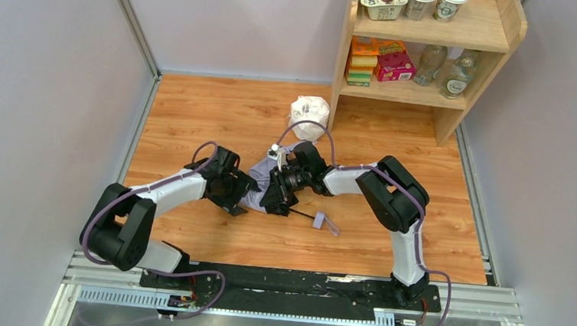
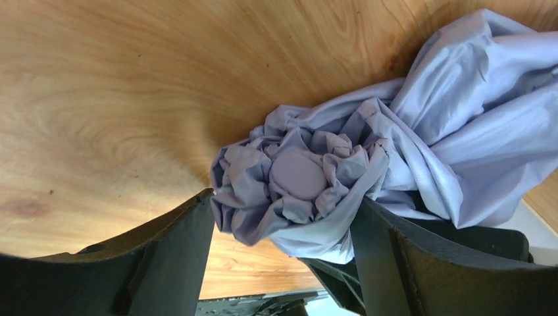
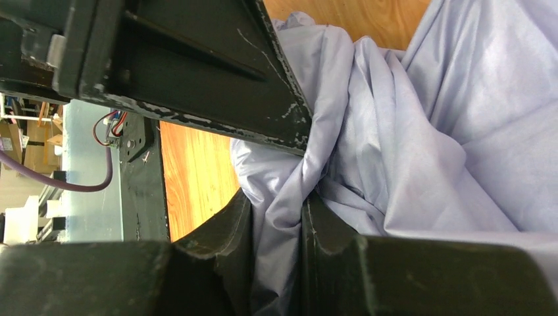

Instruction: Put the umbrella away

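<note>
Lavender umbrella (image 2: 299,174) bunched on wood table (image 1: 197,110); left gripper (image 2: 283,214) gaping around crown; right gripper (image 3: 276,207), at 3 o'clock, pinching canopy fabric.

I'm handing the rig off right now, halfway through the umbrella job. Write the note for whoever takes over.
Left gripper: open, one finger on each side of the umbrella's bunched top end, not clamped.
Right gripper: shut on a fold of the canopy.
Umbrella: lying mid-table between the two grippers, canopy crumpled and loose, handle with its strap pointing to the right.
Done: umbrella collapsed, and one arm has hold of the fabric.
Left: gather the loose canopy, get a firm hold and put the umbrella away; it is still on the table.
</note>
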### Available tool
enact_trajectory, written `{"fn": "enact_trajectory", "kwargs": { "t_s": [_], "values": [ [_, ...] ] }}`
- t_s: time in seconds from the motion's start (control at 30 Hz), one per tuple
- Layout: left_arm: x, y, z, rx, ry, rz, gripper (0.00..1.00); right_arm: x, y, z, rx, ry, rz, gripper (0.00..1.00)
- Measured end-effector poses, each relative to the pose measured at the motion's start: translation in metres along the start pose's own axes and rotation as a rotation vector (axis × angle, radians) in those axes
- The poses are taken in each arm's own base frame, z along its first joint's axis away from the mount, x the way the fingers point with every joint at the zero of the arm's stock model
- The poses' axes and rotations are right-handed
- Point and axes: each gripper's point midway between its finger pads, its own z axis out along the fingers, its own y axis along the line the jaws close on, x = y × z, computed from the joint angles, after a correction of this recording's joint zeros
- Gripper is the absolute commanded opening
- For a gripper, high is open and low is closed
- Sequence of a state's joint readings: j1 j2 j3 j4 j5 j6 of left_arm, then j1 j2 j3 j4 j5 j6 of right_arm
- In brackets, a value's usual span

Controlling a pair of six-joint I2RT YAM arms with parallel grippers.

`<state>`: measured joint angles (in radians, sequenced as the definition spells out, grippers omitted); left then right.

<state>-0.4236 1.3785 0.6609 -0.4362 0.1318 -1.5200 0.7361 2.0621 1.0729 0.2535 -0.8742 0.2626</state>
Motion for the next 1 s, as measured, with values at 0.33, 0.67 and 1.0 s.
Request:
{"fn": "enact_trajectory", "kwargs": {
  "t_s": [0.33, 0.67, 1.0],
  "values": [
    [0.002, -0.008, 0.014, 0.099, 0.023, -0.031, 0.07, -0.001, 0.002, -0.001, 0.040, -0.002, 0.030, 0.00],
    [0.013, -0.010, 0.019, 0.119, 0.095, 0.033, 0.00, 0.002, 0.002, -0.012, 0.186, 0.032, 0.077, 0.55],
    [0.022, -0.011, 0.019, 0.134, 0.139, 0.093, 0.00, -0.004, 0.052, -0.068, 0.528, 0.027, -0.182, 1.00]
  ]
}}
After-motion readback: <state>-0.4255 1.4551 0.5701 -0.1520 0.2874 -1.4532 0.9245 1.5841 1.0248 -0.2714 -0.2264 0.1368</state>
